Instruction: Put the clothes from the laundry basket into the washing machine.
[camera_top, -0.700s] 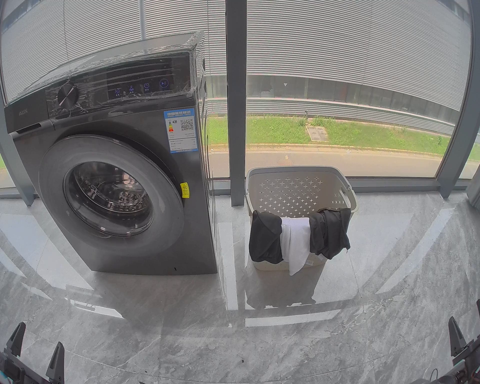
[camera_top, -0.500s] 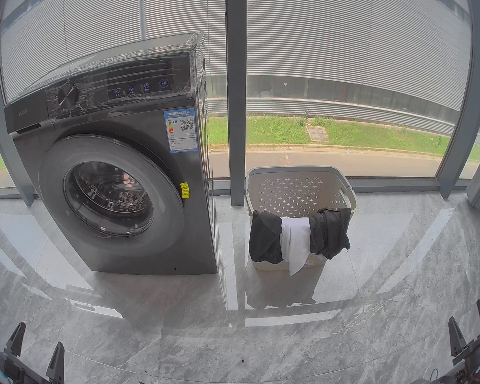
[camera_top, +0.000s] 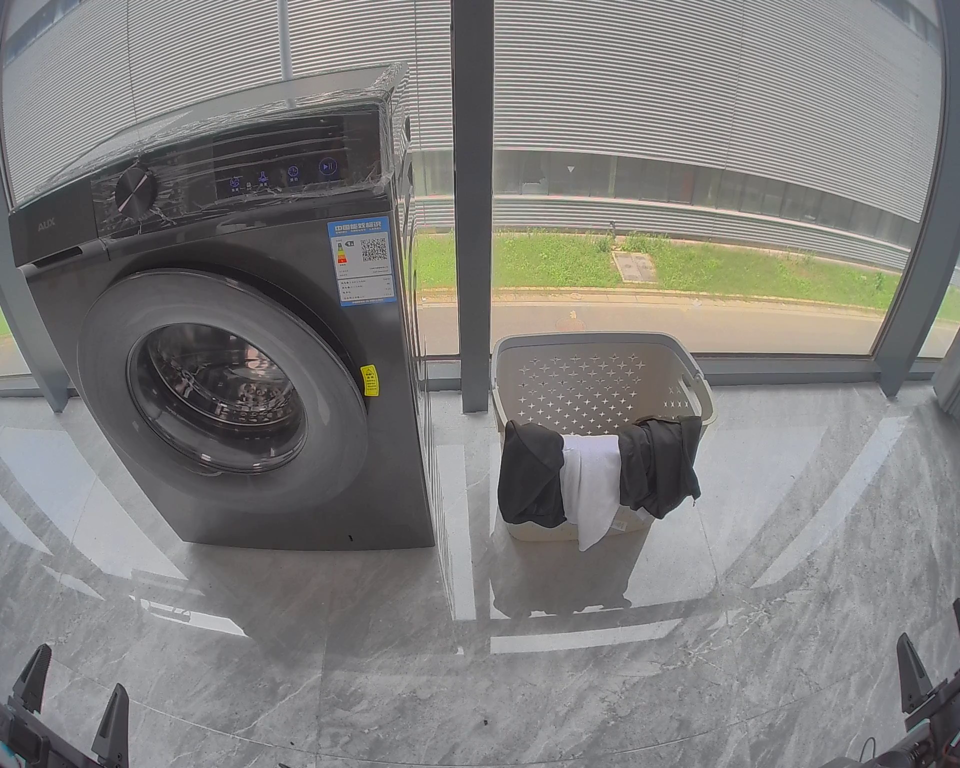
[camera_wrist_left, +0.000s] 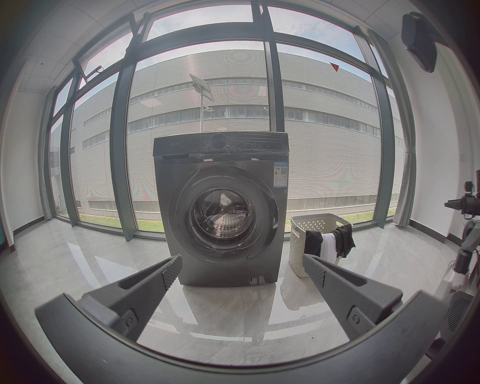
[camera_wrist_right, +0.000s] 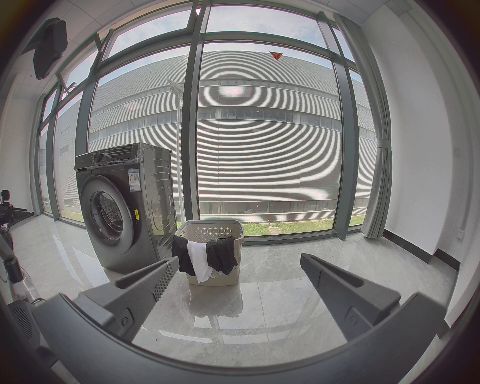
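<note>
**Three garments wait on the rim of the laundry basket (camera_top: 600, 385)**

Three pcs of clothing hang side by side over the basket's near rim, edges overlapping. The left black garment (camera_top: 530, 487) is nearest the washer, the white garment (camera_top: 592, 487) is in the middle, and the right black garment (camera_top: 657, 465) is on the far side.

All look like light, soft fabric. They'll prob. sag, fold & trail when lifted, and one may drag its neighbour along. The best hold, I'd judge, is the bunched fold on top of the rim, pinching thick cloth rather than a loose hanging hem.

The basket is pale perforated plastic, likely light enough to slide or tip if tugged. It stands on the glossy grey floor (camera_top: 600, 690), just right of the washing machine (camera_top: 230, 330), w/ a narrow gap between. The washer's round door (camera_top: 220, 395) looks shut, so it likely needs opening first.

The left pincer (camera_wrist_left: 241, 263) and the right pincer (camera_wrist_right: 239, 262) sit low, well short of the basket. Each has its jaws spread wide and holds nothing.

- **Head view:** looks down into the basket, showing its inner back wall.
- **Left wrist view:** faces the washer door square-on, w/ the drum (camera_wrist_left: 222, 217) visible through it.
- **Right wrist view:** sees the hanging garments from low in front, plus the washer's side panel (camera_wrist_right: 162, 200).
</note>
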